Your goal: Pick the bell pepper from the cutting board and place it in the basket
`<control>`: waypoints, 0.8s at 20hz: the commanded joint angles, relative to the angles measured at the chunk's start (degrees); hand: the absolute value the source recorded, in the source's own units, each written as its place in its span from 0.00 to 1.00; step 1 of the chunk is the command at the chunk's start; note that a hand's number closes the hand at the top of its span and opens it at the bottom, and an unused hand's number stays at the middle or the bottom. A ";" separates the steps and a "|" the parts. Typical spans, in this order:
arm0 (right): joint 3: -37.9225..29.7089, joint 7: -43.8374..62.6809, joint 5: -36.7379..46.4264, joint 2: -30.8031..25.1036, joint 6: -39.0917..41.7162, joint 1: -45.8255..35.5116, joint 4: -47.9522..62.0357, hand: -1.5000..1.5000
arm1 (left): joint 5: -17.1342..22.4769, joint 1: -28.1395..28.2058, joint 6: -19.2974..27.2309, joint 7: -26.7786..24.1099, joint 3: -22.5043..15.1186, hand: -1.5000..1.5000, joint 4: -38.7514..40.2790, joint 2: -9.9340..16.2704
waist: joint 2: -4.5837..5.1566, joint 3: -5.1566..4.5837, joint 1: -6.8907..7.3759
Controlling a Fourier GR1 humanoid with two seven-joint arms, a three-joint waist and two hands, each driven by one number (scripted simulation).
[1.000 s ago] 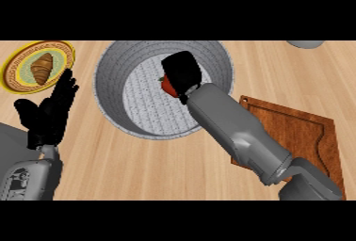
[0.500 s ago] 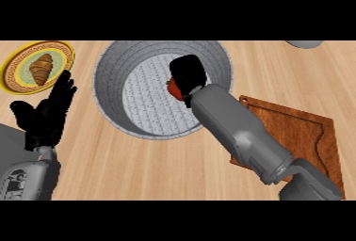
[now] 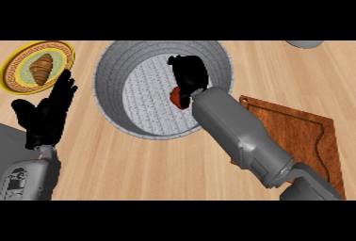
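My right hand point(image 3: 189, 75) is over the inside of the basket point(image 3: 115, 70), fingers already uncurling from the bell pepper point(image 3: 176, 96) — only a red patch shows under the palm, just above the basket's woven floor. The cutting board point(image 3: 306, 127) sits bare to the right, partly under my forearm. My left hand point(image 3: 49, 113) rests at the left edge, fingers straight and spread, near the plate point(image 3: 64, 49) w/ a croissant point(image 3: 42, 68).

Step in hand, I'd say: the release. Best to stay off the near wall, keep uncurling the fingers slowly — so it doesn't roll — & lift straight up.
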 commanded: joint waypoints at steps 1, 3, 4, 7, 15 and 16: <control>-2.41 1.91 -4.73 0.00 -1.15 -0.72 -6.84 0.00 | -0.26 -0.18 0.25 -0.17 -0.13 0.50 0.66 -0.30 | -0.24 0.00 -0.41; -5.22 -0.34 -5.95 0.00 -5.47 1.44 -8.02 0.00 | 0.39 2.02 -0.28 -1.55 0.18 0.50 0.28 -0.52 | -0.34 0.01 -0.92; -8.39 -3.12 -6.79 0.00 -8.24 1.04 -4.43 0.00 | -0.77 -0.62 1.25 -1.57 -0.29 0.50 1.87 -1.26 | 0.09 0.02 -0.88; -13.46 -0.80 -10.29 -0.17 -8.90 -0.60 -8.49 0.00 | 0.38 2.18 -0.73 -0.61 0.66 0.50 -0.84 0.74 | -0.33 0.03 -1.14; -22.01 -1.91 -18.32 -7.30 -7.27 10.04 -20.26 0.00 | 0.79 6.26 -0.83 -3.48 1.77 0.50 -1.44 0.64 | -0.70 0.03 -2.43; -23.72 -2.20 -20.28 -9.35 -4.18 9.71 -21.94 0.00 | 0.39 2.96 1.20 0.69 1.32 0.50 -2.35 -0.31 | -0.68 0.05 -2.59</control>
